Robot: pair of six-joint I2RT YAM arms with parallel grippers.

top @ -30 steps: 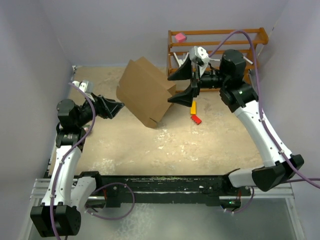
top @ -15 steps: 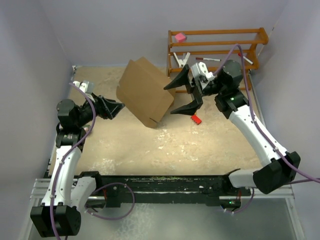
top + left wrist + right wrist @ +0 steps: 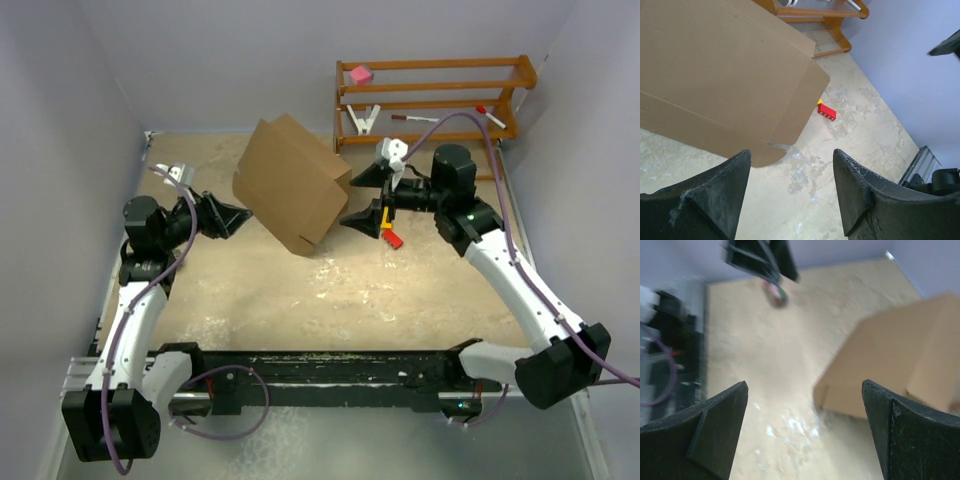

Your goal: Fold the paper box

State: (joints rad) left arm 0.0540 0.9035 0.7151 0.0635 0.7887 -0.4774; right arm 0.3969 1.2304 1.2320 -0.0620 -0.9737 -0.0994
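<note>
The large brown corrugated-cardboard paper box (image 3: 290,185) stands tilted near the far edge of the desk (image 3: 300,300), left of centre, between the left tool (image 3: 236,216) and right tool (image 3: 356,198), both gaping and empty. It looks light, stiff along its panels and prone to sliding; pinch a free flap edge beside a crease

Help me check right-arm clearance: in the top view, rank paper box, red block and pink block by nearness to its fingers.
1. Paper box, just left of the right fingers.
2. Red block, near side, slightly right.
3. Pink block, far off, atop the rack.
</note>
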